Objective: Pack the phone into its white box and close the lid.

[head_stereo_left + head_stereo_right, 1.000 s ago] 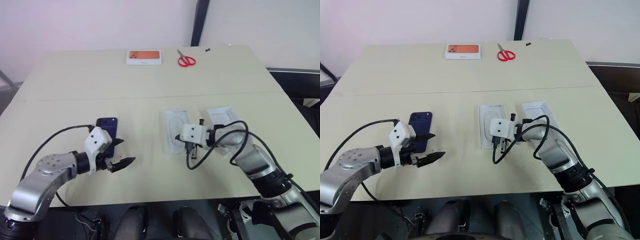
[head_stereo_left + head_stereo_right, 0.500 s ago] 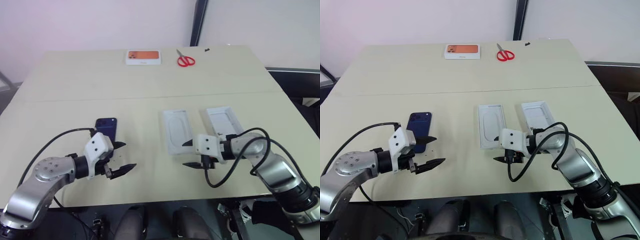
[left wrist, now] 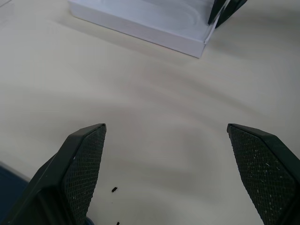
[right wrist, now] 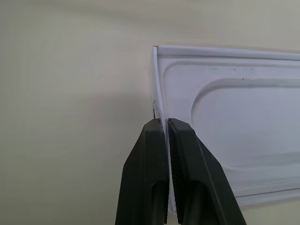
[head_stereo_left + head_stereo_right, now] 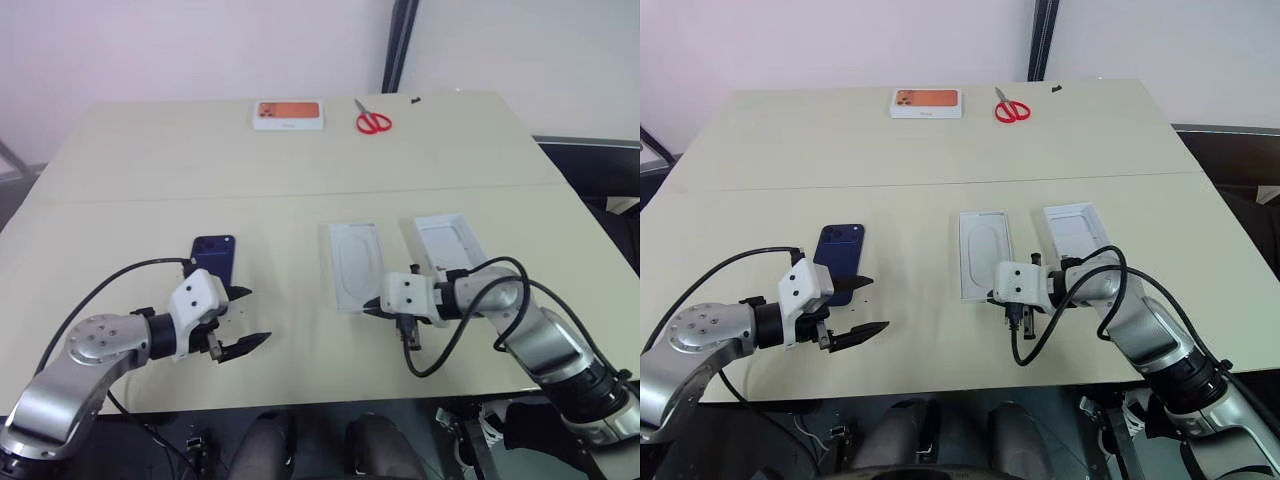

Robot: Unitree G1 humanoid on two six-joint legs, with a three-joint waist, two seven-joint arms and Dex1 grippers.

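Note:
The dark navy phone [image 5: 212, 258] lies flat on the table, left of centre. My left gripper [image 5: 255, 315] hovers open and empty just in front of it and slightly to its right; its fingers [image 3: 84, 159] stand wide apart over bare table. The white box [image 5: 355, 265] lies at the middle, its inside covered by a white insert with an oval outline. My right gripper [image 4: 165, 121] is shut on the thin rim near the middle of the box's near end. The lid [image 5: 447, 243] lies to the right of the box, pale inside facing up.
A white box with an orange picture [image 5: 288, 114] and red scissors [image 5: 372, 122] lie at the far edge of the table [image 5: 300, 190]. Black cables loop from both wrists. The table's front edge is close behind both grippers.
The right gripper opened and drew back from the box's near end, then closed on the rim near the middle of that end. The left gripper has stayed open and almost still.

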